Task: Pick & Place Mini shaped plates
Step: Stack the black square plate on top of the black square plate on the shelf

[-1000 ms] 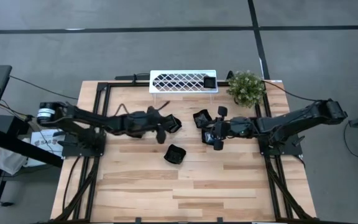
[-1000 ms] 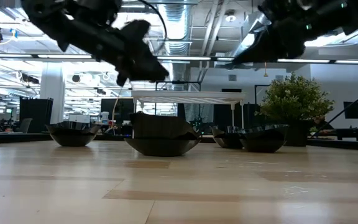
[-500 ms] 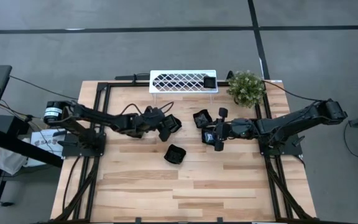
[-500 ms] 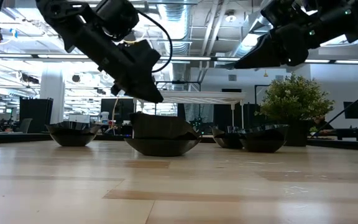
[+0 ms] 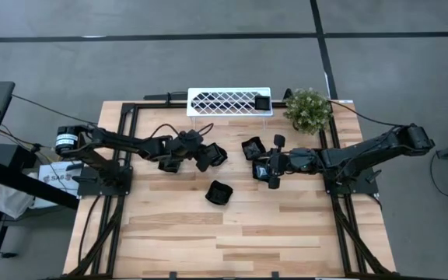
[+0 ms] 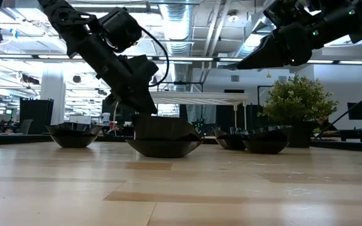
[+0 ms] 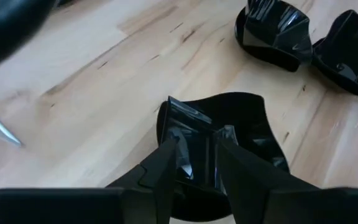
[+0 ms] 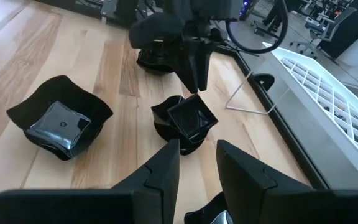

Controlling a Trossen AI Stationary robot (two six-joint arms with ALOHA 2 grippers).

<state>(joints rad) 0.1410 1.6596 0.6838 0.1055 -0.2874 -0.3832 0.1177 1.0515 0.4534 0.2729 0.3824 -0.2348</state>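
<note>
Several mini shaped plates, glossy black, stand on the wooden table. My left gripper [image 7: 197, 140] tips down over a squarish plate [image 7: 229, 124] mid-table [image 5: 218, 153], open by a narrow gap, its fingers by the plate's rim at one corner. A second plate [image 5: 218, 193] lies nearer the front. Two others [image 5: 253, 148] sit close together to the right, and another plate [image 8: 157, 59] lies under my left arm. One small plate [image 5: 262, 103] rests on the white lattice rack [image 5: 229, 102]. My right gripper [image 8: 197, 155] hovers open beside the pair, holding nothing. My left gripper comes at the squarish plate slanting down from the table's left, its fingertips [image 7: 169, 146] at the rim near a corner [image 7: 169, 104]. I cannot tell whether they touch it. The plate sits tilted in a wider, wavy-rimmed plate.
A potted plant [image 5: 308, 109] stands at the far right corner beside the rack. Black frame rails [image 5: 127, 117] run along the table's left, right and far sides. The near half of the tabletop [image 5: 232, 241] is bare wood.
My left gripper has tipped steeply downward and sunk toward the squarish plate, shifting a little toward the table's far edge. My right gripper has kept still, and no plate has moved.
</note>
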